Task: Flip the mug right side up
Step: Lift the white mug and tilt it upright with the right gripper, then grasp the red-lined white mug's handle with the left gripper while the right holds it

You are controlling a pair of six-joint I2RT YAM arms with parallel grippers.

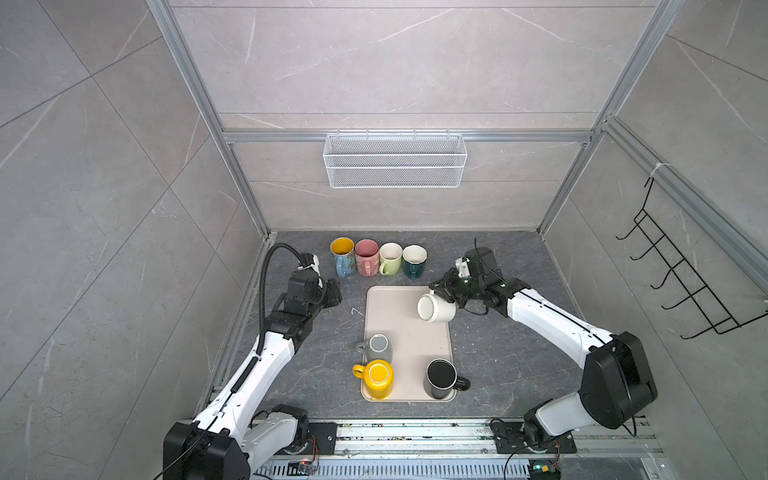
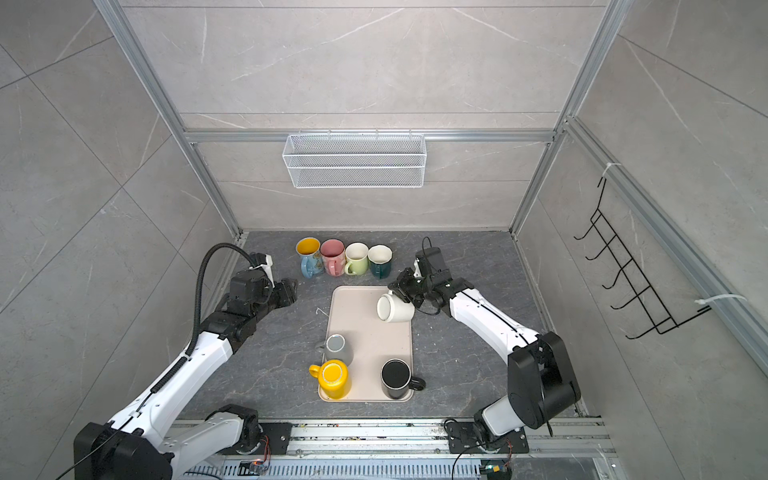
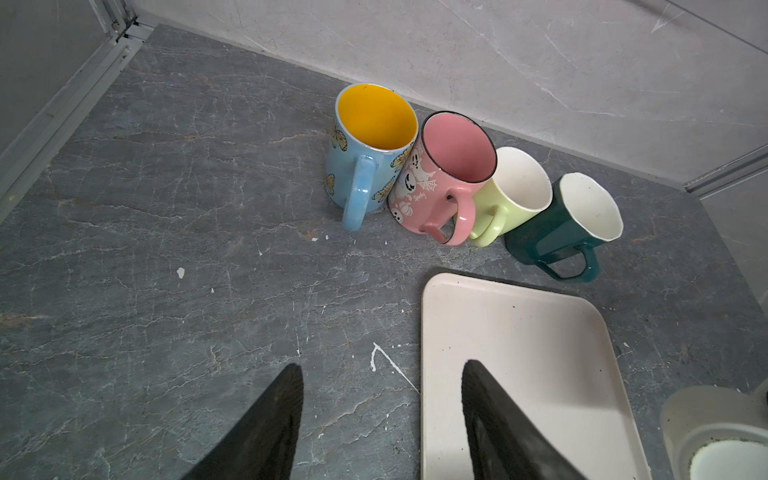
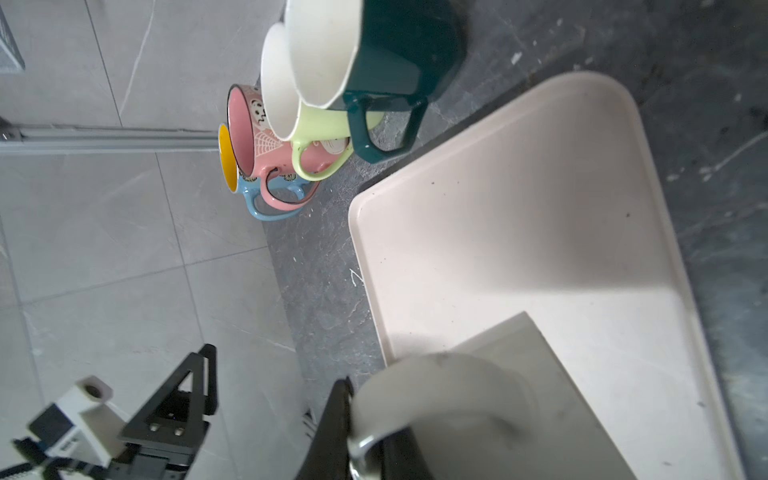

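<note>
Set on a dark, veined counter (image 1: pixel 498 353): a beige tray (image 1: pixel 409 340) laid lengthwise at the middle, within reach of both arms, probably as the staging spot for mugs waiting to be flipped.

Behind the tray, along the back wall: a row of four upright mugs (image 1: pixel 366 257), mouths up and handles toward the arms. Looks like the finished set, parked clear of the working area.

On the tray's near half: a grey mug (image 1: pixel 377 348) and a yellow mug (image 1: pixel 377 378), both base-up, plus a black mug (image 1: pixel 440 378) whose way up cannot be told.

Over the tray's far right corner: the white mug (image 1: pixel 435 308), tipped on its side with one round end facing the left arm, seemingly hanging clear of the surface. Judged roughly midway through its turn.

Pinched tight at the mug's upper edge: the right gripper (image 1: pixel 439 292), apparently on the handle, though the exact part stays unclear.

Near the tray's far left corner: the left gripper (image 3: pixel 382 365), jaws spread and empty, likely standing aside.
</note>
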